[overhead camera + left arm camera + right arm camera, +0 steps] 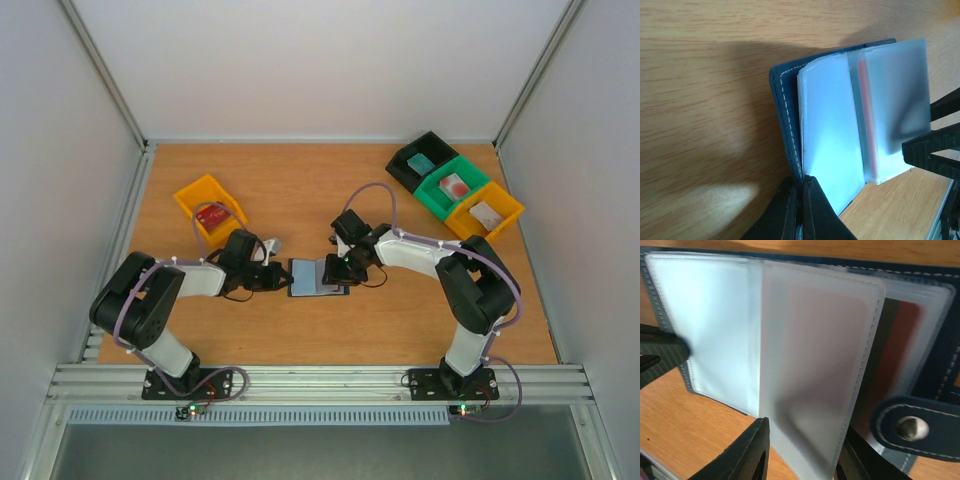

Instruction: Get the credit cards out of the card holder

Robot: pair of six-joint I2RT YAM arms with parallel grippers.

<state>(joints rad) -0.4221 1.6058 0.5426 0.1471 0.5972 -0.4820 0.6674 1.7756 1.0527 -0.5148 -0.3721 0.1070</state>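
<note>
The navy-blue card holder [316, 277] lies open on the table between both arms, its pale sleeves up. My left gripper [800, 197] is shut on the edge of its navy cover [782, 115]. My right gripper [802, 455] is open, one jaw on each side of a frosted sleeve [810, 375] that stands lifted off the stack. A red credit card [900, 340] shows inside a pocket under that sleeve, and its red edge [863, 100] shows in the left wrist view. The closing tab [910, 427] lies at the right.
A yellow bin [190, 196] at the back left holds a red card [211, 215]. A black bin [420, 160], a green bin [452, 187] and a yellow bin [485, 212] stand in a row at the back right. White walls close in the table.
</note>
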